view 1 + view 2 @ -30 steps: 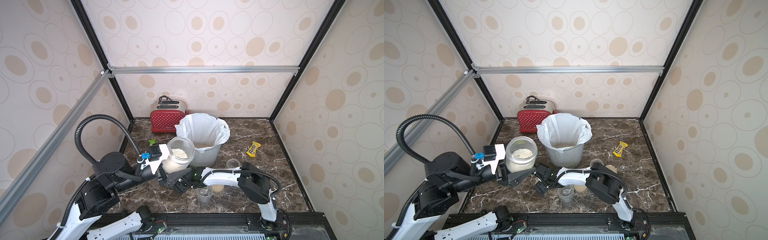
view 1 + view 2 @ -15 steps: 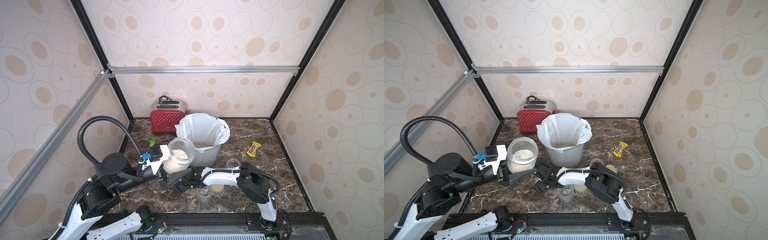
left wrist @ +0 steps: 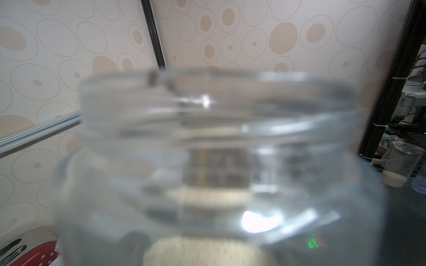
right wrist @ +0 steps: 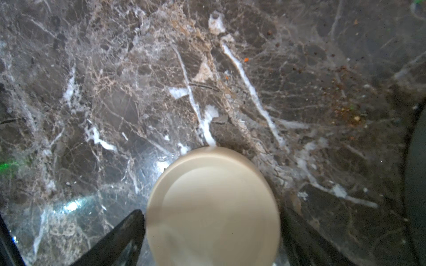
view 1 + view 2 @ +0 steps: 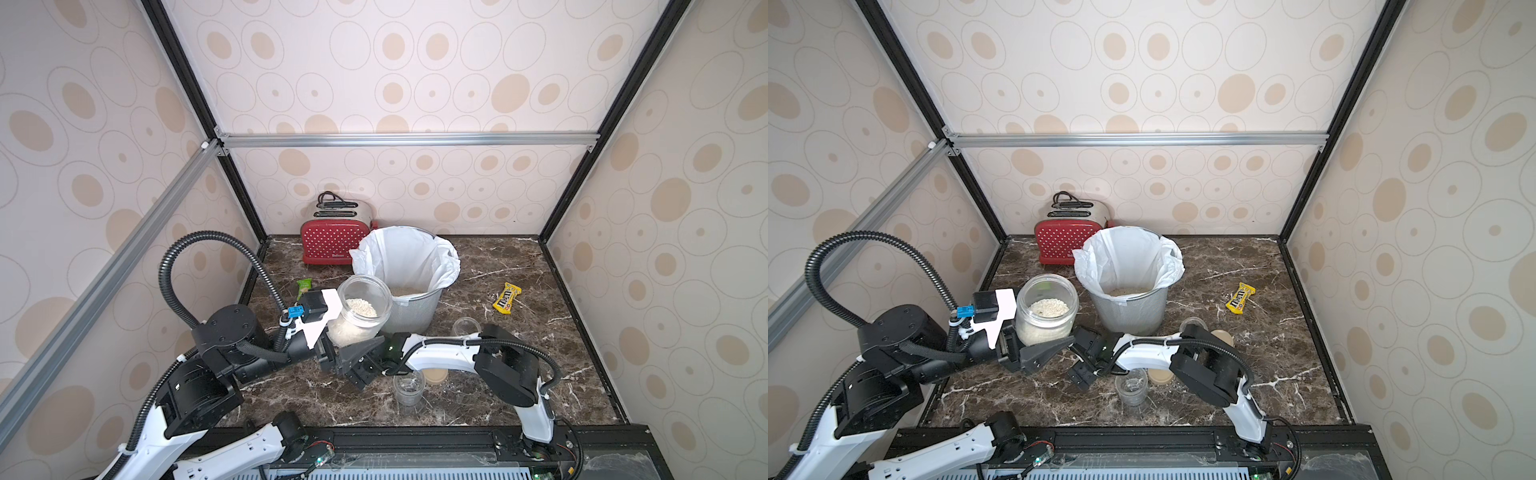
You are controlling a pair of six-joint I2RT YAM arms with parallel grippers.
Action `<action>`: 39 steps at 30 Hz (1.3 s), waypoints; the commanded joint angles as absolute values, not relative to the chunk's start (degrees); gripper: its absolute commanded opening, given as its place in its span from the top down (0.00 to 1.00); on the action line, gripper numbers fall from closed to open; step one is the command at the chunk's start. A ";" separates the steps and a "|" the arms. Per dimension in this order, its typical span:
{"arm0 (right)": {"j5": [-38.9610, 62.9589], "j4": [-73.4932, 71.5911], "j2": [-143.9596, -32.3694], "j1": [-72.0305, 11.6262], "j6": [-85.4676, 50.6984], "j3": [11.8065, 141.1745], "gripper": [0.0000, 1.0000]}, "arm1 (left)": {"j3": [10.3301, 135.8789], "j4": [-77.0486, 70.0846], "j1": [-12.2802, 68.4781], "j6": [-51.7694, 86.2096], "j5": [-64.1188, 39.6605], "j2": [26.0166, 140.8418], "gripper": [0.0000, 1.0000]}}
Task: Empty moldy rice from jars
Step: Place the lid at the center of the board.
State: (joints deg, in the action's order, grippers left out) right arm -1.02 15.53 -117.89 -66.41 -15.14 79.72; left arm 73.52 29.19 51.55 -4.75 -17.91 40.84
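Against the views of a second ago, both arms sit in nearly the same places and no pour has begun. The 1 change traceable is at the right end effector (image 4: 213,221). Its jaws now stand spread, pointing down at the worktop (image 4: 138,92), and the beige lid (image 4: 212,191) lies between them. The lid is smeared while the fingers (image 4: 124,232) read sharp, so I judge it released, not gripped. The left end effector (image 5: 1040,338) is clenched on the jar (image 5: 376,291), held raised and near upright with its mouth uncovered. The moldy rice (image 5: 360,308) sits low in that jar. The mesh bin (image 5: 415,311) stands just beyond the left end effector, its rim beside the jar, with grains (image 5: 1127,291) already in its liner. 1 empty jar (image 5: 409,388) stands just beside the right end effector and a 2nd empty jar (image 5: 467,326) stands behind its arm. Assessment: the last full jar is now open, and tipping it over the bin is the step remaining.
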 commanded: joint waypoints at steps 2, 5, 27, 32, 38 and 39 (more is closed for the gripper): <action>-1.05 16.83 -116.09 -66.24 -15.04 79.54 0.06 | 74.88 22.94 51.81 -4.62 -18.51 40.48 0.65; -1.23 17.87 -115.02 -66.22 -14.34 80.12 0.06 | 75.21 22.94 51.78 -4.59 -18.66 40.82 0.65; 8.04 22.23 -91.29 -66.62 -10.43 71.48 0.00 | 76.32 24.31 51.77 -5.81 -17.84 43.15 0.65; 13.18 22.30 -85.10 -66.60 -11.76 69.60 0.00 | 75.94 23.12 51.83 -5.41 -18.01 42.98 0.65; 19.58 18.87 -77.09 -66.62 -11.96 64.59 0.00 | 75.70 23.29 51.78 -5.36 -17.68 43.57 0.64; 19.81 19.30 -76.04 -66.62 -11.64 64.24 0.00 | 75.69 23.20 51.82 -5.32 -17.67 43.80 0.64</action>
State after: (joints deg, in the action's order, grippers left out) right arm 15.92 20.14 -78.76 -66.43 -12.12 66.06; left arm 73.52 29.19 51.55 -4.78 -17.72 44.10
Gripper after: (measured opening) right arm 0.997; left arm 0.864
